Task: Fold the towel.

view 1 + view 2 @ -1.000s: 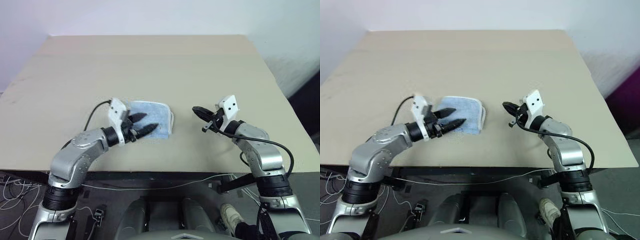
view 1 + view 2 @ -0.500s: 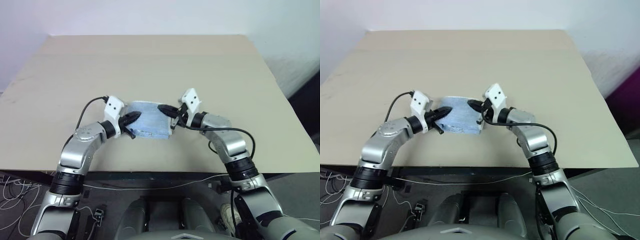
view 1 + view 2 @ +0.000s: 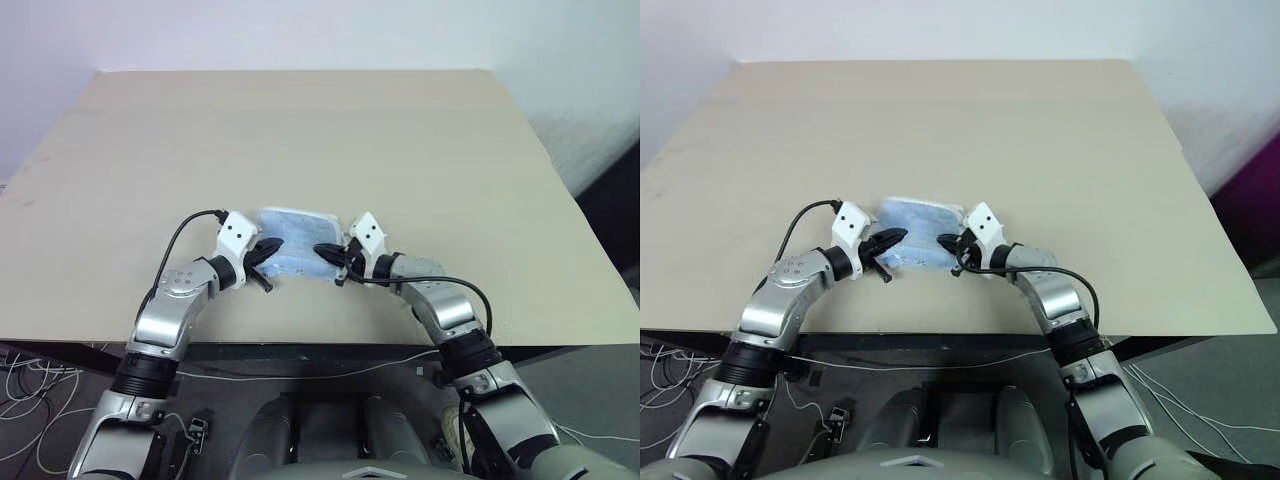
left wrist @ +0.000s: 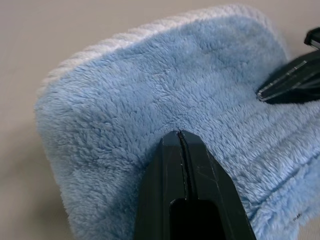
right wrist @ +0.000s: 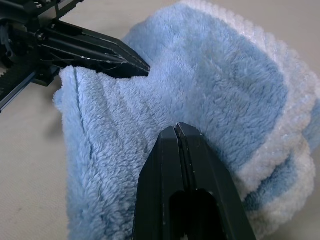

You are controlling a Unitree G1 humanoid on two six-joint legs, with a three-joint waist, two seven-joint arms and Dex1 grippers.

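Note:
The towel [image 3: 296, 237] lies folded into a small light blue pad with a whitish edge on the table, near its front edge. My left gripper [image 3: 272, 246] is shut, its tips pressing into the pad's left side; the left wrist view shows the closed fingers [image 4: 172, 165] against the terry cloth [image 4: 150, 95]. From the other side my right gripper [image 3: 322, 250] is also shut, with its tips on the pad's right part, and the closed fingers [image 5: 175, 160] rest on the folded layers [image 5: 220, 85]. No cloth shows between either pair of fingers.
The beige table [image 3: 300, 120] stretches wide behind and to both sides of the towel. Its front edge [image 3: 300, 345] runs just below my arms. Cables [image 3: 30, 385] lie on the floor beneath.
The left gripper, open over the towel a second ago, has sunk onto it and shut. The right gripper has swung in from the right and dropped onto the towel's right part.

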